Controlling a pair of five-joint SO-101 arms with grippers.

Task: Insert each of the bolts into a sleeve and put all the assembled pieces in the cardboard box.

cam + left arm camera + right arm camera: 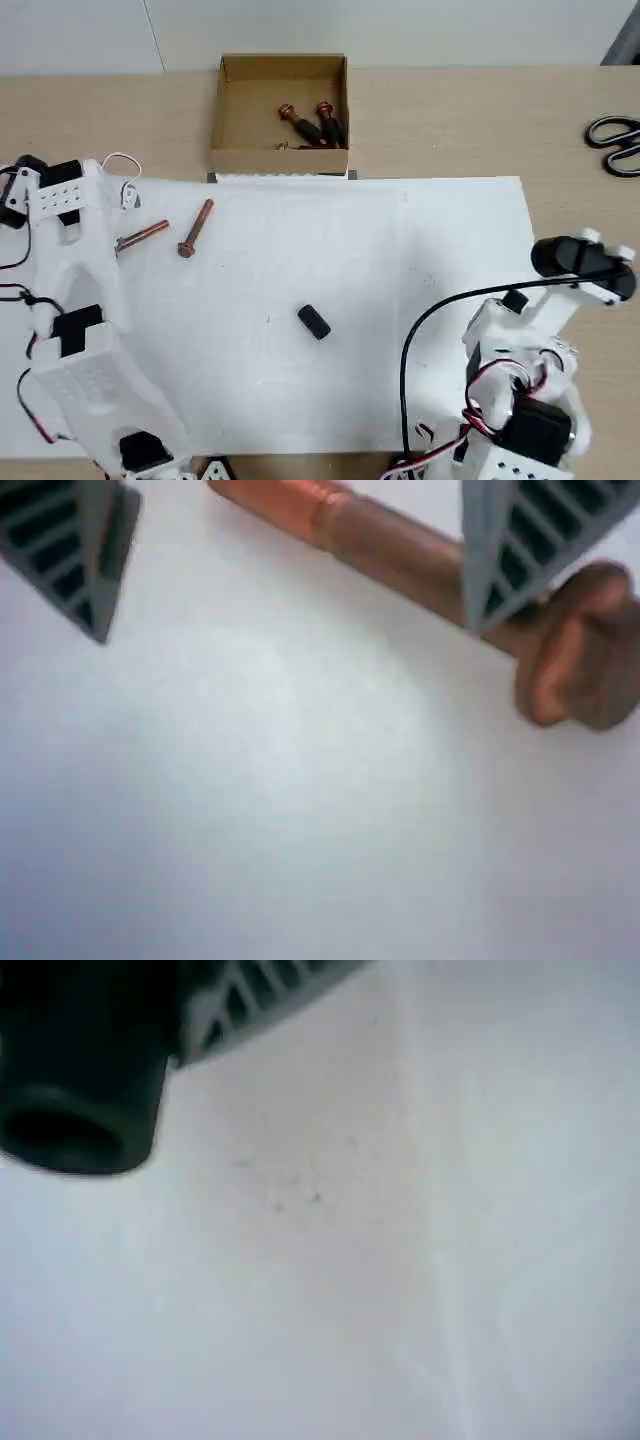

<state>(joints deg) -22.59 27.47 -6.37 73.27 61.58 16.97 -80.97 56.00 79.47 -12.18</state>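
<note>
L tool is spread apart, straddling a copper bolt at abt 9 o'clock on the white sheet. One finger stands in front of the shank, w/ the head just past it.

To grip well, I'd centre the shank btwn the fingers, drop till the tips nearly touch the sheet, and close near the head end. That leaves the plain end free for the sleeve.

R tool, at abt 4 o'clock, looks clamped on a black sleeve w/ its open bore showing.

A second bolt lies just beside the first, and a spare sleeve sits near centre.

The cardboard box at 12 o'clock holds three finished pieces, two of them toward its 3 o'clock wall. Prob two more to go.
</note>
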